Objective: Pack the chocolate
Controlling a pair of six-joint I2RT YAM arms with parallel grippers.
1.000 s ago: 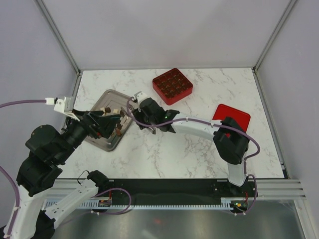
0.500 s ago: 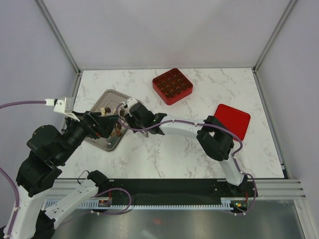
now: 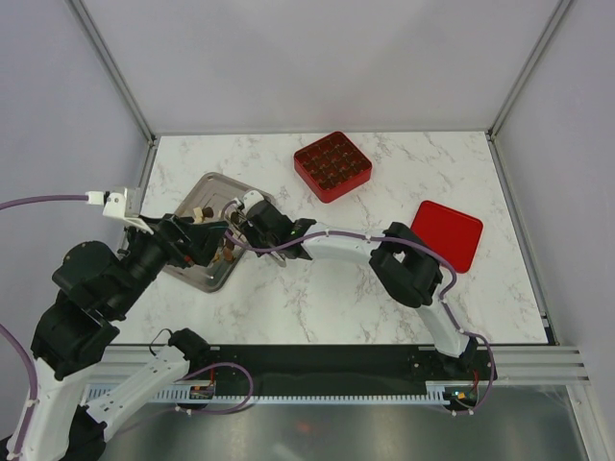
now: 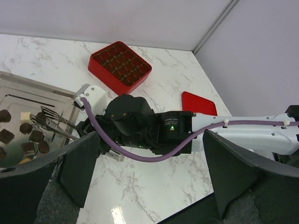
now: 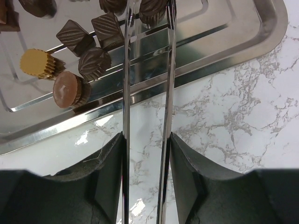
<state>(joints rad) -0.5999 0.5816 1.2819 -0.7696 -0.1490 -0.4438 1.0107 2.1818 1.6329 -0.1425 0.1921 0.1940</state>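
Several small chocolates (image 5: 96,63), mostly dark brown, lie on a steel tray (image 5: 233,42); they also show in the left wrist view (image 4: 28,135). My right gripper (image 5: 147,140) is shut on metal tongs (image 5: 126,93), whose arms reach out over the tray. A dark piece (image 5: 152,7) sits between the tong arms at the frame's top edge; the tips are cut off there. In the top view my right gripper (image 3: 252,219) is at the tray's right side. My left gripper (image 3: 207,240) hovers open and empty over the tray's near corner. The red gridded box (image 3: 332,165) stands behind.
The red lid (image 3: 447,233) lies flat at the right of the marble table. A gold-wrapped piece (image 5: 37,64) and a round brown piece (image 5: 70,88) lie near the tray's near rim. My right arm's purple cable (image 4: 140,156) hangs in front of my left gripper (image 4: 149,168).
My right gripper has moved slightly left with the tongs, at the tray's right side. My left gripper has barely moved.
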